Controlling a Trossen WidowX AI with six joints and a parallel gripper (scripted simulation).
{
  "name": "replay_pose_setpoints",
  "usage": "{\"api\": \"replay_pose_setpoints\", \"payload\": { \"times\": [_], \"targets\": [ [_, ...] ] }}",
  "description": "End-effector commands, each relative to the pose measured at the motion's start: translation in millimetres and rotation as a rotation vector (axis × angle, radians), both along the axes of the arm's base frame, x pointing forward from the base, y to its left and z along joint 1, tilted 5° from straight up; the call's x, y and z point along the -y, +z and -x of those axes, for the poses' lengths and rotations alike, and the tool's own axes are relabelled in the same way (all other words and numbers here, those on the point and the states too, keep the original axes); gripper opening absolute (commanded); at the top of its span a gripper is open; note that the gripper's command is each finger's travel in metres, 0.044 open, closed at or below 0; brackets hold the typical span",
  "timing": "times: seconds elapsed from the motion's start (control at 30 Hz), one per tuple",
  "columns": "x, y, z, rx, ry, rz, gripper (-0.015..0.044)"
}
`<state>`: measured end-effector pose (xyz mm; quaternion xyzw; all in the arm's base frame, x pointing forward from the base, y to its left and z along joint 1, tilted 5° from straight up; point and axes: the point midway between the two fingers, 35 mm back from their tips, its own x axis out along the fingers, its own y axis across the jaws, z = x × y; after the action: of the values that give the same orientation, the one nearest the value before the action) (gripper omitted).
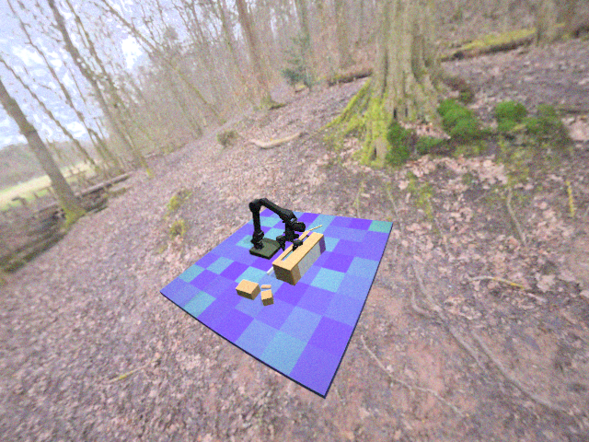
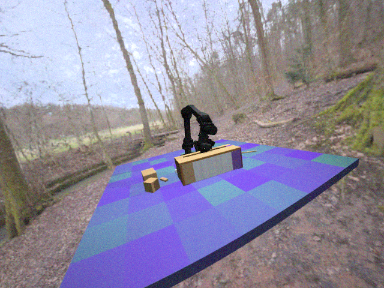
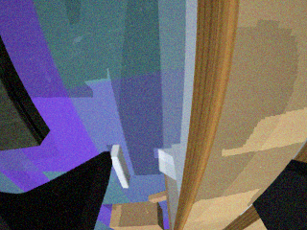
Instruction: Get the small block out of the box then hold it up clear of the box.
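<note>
Fingers of the black parallel-jaw gripper (image 1: 289, 244) (image 2: 204, 146) (image 3: 182, 178) stand wide apart, with nothing clamped between them. The gripper is at the rear side of a long tan wooden box (image 1: 284, 271) (image 2: 185, 174) (image 3: 269, 62) with a slotted top and a pale see-through front; in the wrist view one finger reaches over the box top and the other lies beyond its edge. The small block named in the task cannot be made out through the front, so its place cannot be told. A purple panel (image 1: 321, 245) (image 2: 236, 158) covers one end of the front, and a thin pale rod (image 1: 316, 227) (image 2: 249, 152) sticks out past that end. Near the other end, a larger tan block (image 1: 247, 288) (image 2: 149, 174), a smaller tan block (image 1: 267, 296) (image 2: 151, 185) and a flat tan piece (image 1: 266, 286) (image 2: 164, 179) rest on the blue-and-purple patchwork table (image 1: 304, 361) (image 2: 149, 248). Any markings on the black arm (image 1: 271, 206) (image 2: 187, 126) are too small to read.
</note>
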<state>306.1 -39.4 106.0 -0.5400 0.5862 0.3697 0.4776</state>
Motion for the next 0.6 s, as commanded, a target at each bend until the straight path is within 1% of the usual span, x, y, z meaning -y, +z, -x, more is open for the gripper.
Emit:
{"api": "replay_pose_setpoints", "payload": {
  "times": [0.0,0.3,0.57],
  "targets": [
    [-1.7,-0.4,0.3,-0.002,0.003,0.002,0.04],
    [-7.5,0.0,-0.4,-0.002,0.003,0.001,0.04],
    [-0.8,-0.4,0.5,-0.002,0.003,0.002,0.04]
  ]
}}
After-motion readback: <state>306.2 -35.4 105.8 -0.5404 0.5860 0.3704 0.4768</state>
